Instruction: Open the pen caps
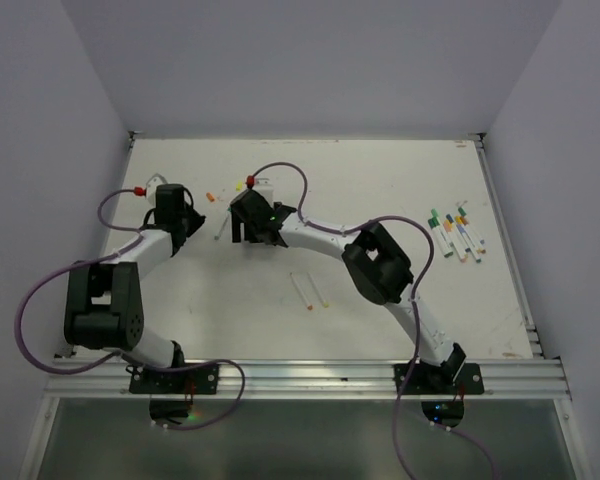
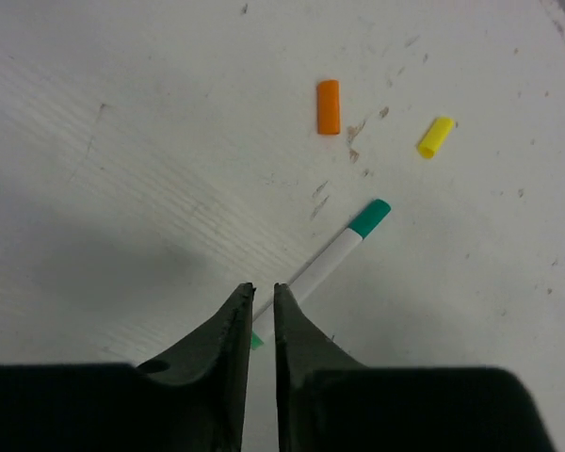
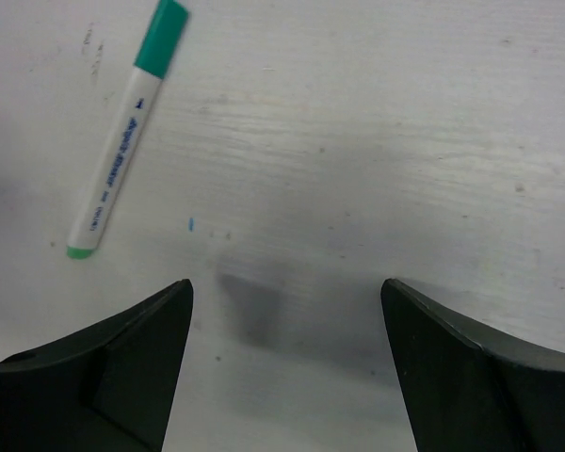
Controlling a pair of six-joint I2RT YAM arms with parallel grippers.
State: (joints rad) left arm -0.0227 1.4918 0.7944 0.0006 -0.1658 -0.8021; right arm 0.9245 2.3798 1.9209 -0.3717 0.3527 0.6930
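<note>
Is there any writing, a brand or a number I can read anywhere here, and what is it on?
Nothing can be quoted with certainty.
Green-capped pen: blue lettering runs along its white barrel, too blurred to read.
Cluster of pens at the table's right: too small to show any print.
Orange cap and yellow cap: no marking visible.

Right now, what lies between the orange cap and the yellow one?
Only bare table with dark scuff marks separates the orange cap and yellow cap, in the left wrist view.
</note>
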